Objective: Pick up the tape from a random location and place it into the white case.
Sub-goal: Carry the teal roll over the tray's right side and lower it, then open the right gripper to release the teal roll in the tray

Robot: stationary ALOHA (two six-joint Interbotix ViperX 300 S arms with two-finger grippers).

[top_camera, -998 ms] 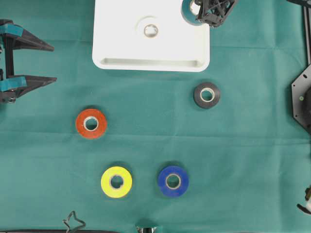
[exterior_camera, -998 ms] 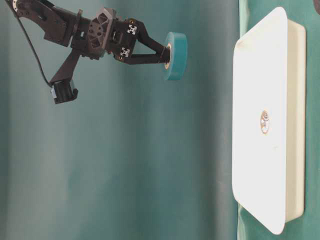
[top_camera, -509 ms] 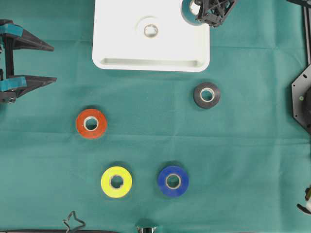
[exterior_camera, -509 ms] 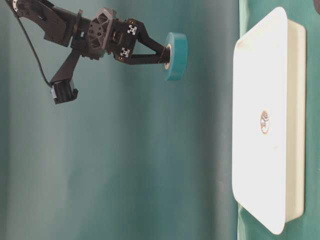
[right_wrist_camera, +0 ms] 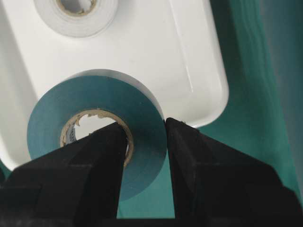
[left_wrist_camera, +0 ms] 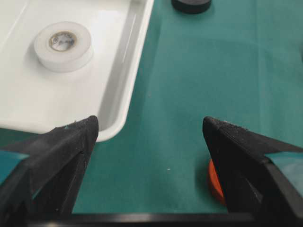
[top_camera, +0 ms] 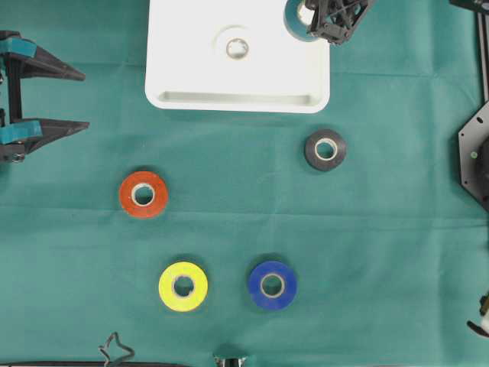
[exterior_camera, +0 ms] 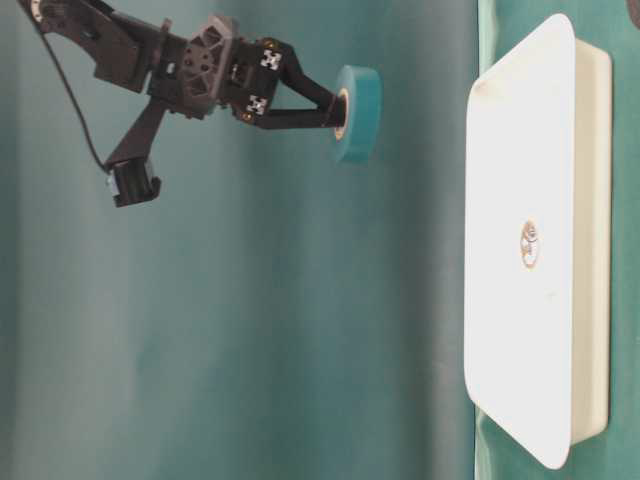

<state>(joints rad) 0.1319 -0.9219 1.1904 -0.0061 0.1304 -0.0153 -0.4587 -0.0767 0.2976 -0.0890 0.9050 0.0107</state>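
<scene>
Tool at far left stands spread over bare counter. White case sits top centre, a white roll inside. Right tool, upper right, pinches teal tape above the case's corner.

A green cloth covers the whole table, edge to edge, with faint creases running across it. The light is even and soft, leaving only small shadows. From table level a plain teal backdrop fills the space behind, hanging in gentle vertical folds. At the table's near edge a bit of bent wire lies on the cloth by the left corner. No wall, floor or window can be made out.
</scene>
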